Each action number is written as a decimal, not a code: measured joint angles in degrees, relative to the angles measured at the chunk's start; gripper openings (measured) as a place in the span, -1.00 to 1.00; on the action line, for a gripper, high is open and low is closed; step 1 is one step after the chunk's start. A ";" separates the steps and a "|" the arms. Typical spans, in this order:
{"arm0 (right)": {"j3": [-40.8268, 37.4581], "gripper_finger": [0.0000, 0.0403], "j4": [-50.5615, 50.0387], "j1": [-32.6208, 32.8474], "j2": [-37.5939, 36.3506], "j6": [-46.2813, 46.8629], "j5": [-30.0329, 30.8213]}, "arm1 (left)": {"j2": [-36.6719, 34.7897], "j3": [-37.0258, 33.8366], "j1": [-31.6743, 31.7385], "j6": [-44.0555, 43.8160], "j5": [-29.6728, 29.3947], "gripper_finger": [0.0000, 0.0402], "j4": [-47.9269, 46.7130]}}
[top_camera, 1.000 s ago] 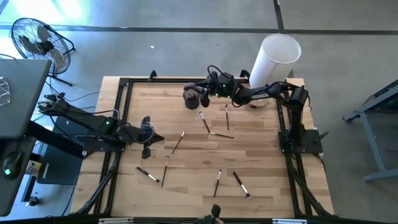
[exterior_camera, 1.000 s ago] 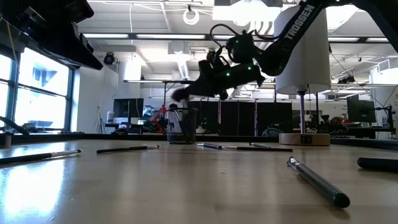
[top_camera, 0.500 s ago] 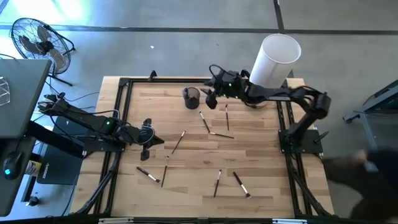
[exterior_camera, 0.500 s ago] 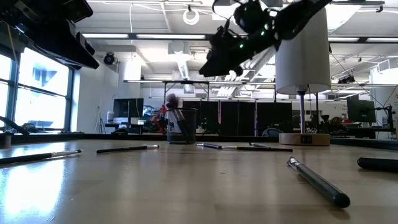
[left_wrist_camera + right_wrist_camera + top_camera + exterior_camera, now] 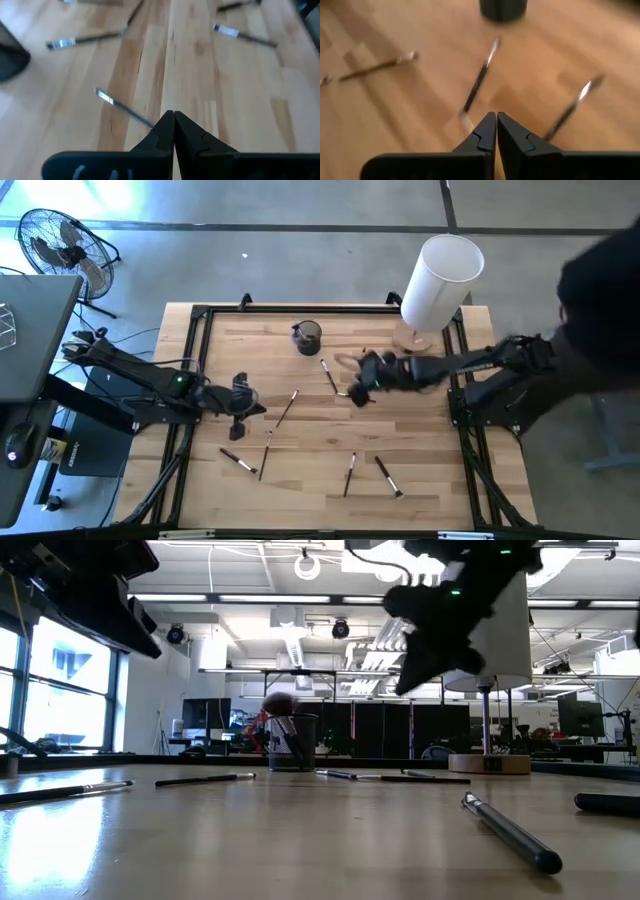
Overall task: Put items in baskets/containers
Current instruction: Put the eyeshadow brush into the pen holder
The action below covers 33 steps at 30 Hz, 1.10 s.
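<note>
The black mesh cup (image 5: 307, 337) stands at the table's far middle, and a reddish-headed brush (image 5: 280, 704) stands in it. Several thin brushes lie flat on the wood, among them one (image 5: 328, 375) near the cup, one (image 5: 283, 408) left of centre and one (image 5: 388, 476) near the front. My right gripper (image 5: 357, 393) hangs shut and empty above the table's middle, right of the cup; its wrist view shows brushes (image 5: 479, 84) below the gripper (image 5: 496, 125). My left gripper (image 5: 260, 409) waits shut at the left, well above the wood, and a brush (image 5: 122, 106) runs up to the gripper (image 5: 173, 122).
A tall white cylinder (image 5: 440, 280) stands at the far right corner on a round base. A dark blurred figure (image 5: 600, 290) is just beyond the table's right edge. Black frame rails (image 5: 195, 370) border the table. Bare wood lies between the scattered brushes.
My right gripper has moved away from the cup and swung toward the table's near right, out over the middle. The reddish-headed brush that was at its fingertips now stands in the cup. A dark figure has come in at the right.
</note>
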 joint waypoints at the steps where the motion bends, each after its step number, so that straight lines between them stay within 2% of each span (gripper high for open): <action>1: -1.84 -0.98 0.04 1.85 -0.84 3.41 0.53 | 1.33 0.90 0.00 -0.77 0.78 -1.00 -0.49; 5: -7.86 -0.96 0.38 8.73 -4.11 15.00 3.73 | 6.05 3.91 0.00 -4.73 2.23 -1.00 -3.00; 11: -12.40 -0.98 -2.45 14.34 -8.54 21.01 4.55 | 9.67 6.78 0.00 -13.34 0.92 -1.00 -4.32; 18: -12.91 -0.98 -16.09 16.51 -12.52 21.18 0.52 | 16.55 13.75 0.00 -34.66 -1.40 -1.00 -12.04; 25: -12.91 -0.98 -24.03 19.81 -14.33 19.68 2.33 | 25.17 20.16 0.00 -59.57 0.39 -1.00 -23.59; 33: -12.91 -0.99 -24.24 21.78 -14.33 16.65 5.34 | 29.84 20.41 0.00 -64.60 5.00 -0.99 -21.44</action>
